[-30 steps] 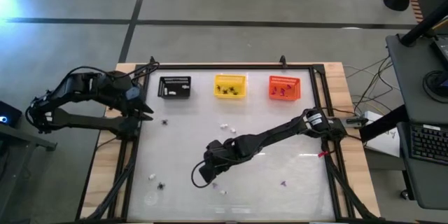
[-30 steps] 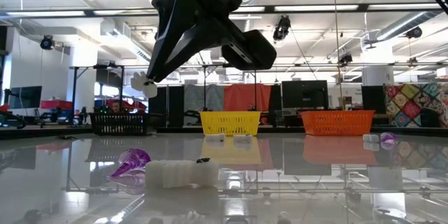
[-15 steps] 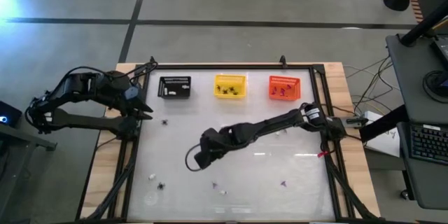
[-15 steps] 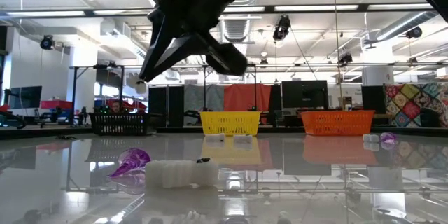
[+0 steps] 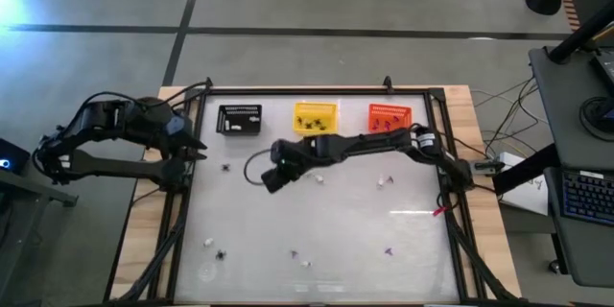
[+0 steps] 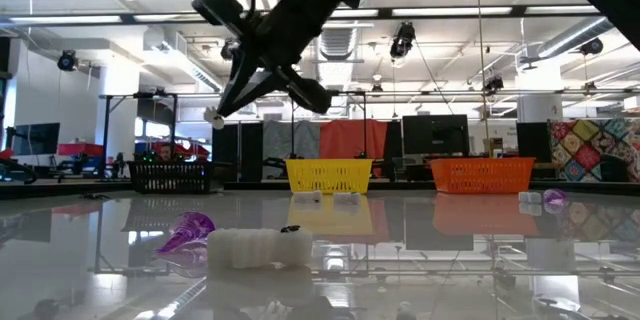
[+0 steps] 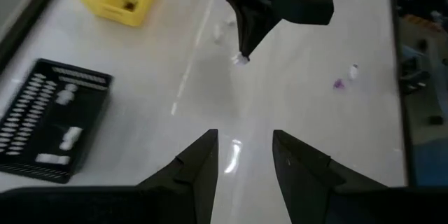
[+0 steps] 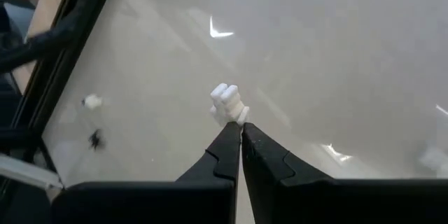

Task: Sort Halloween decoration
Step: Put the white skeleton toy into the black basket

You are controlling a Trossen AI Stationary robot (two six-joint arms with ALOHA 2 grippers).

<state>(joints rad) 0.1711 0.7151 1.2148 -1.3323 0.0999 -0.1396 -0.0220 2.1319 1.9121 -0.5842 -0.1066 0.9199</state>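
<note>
Three baskets line the tabletop's (image 5: 413,230) far edge; the black basket (image 5: 239,119) lies just beyond and left of the right gripper (image 5: 269,180), whose jaws are clenched on a white bit (image 8: 227,104), carried aloft. The left gripper (image 7: 243,161) waits at the left edge, jaws released.

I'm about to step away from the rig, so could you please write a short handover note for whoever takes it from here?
Right gripper: shut on a white bit, raised over the table's middle, near the black basket.
Left gripper: open, empty, waiting at the table's left edge.
Done: white bits lie in the black basket, dark pieces in the yellow basket, purple ones in the orange basket.
Left: drop the held bit, then clear the loose pieces, such as a black spider, a white bit and a purple bit.
</note>
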